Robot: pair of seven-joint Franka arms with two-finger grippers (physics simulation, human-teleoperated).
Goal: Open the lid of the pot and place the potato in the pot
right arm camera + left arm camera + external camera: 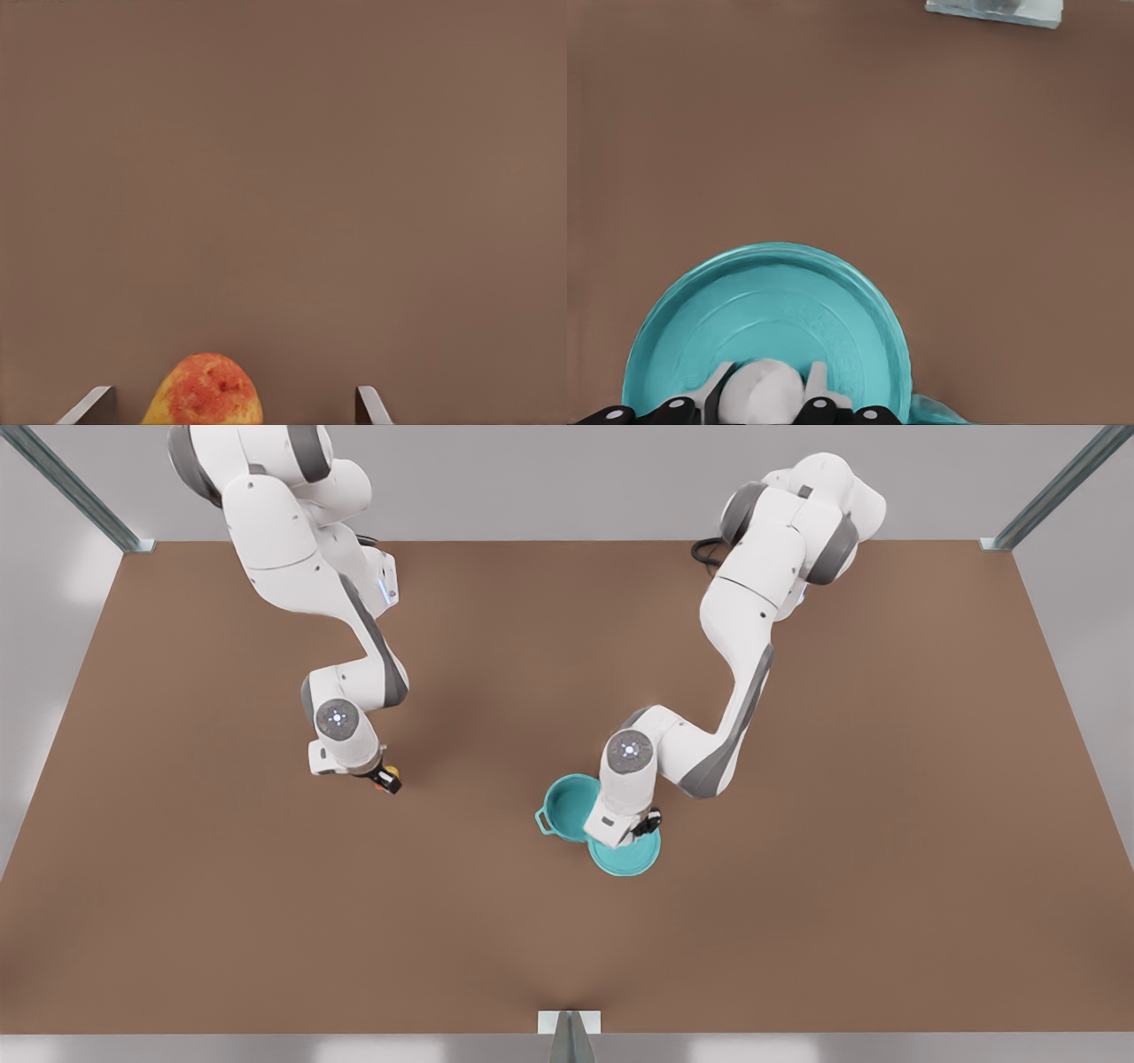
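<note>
Left claw [764,403] pinches the pot lid [766,336] clear of the pot [567,806]; right claw [230,403] straddles the potato [205,390], wide

Teal pot lid [780,319] with white knob [762,394]; teal pot [567,804], teal inside too. Potato [205,390] yellow with orange-red blotches. Plain brown table [797,921]. White arms, grey joints.

You see the pot [567,804] mid-table [797,921], its lid [625,857] overlapping its near, front-view-right edge — the potato [386,778] well apart toward the front view's left.
</note>
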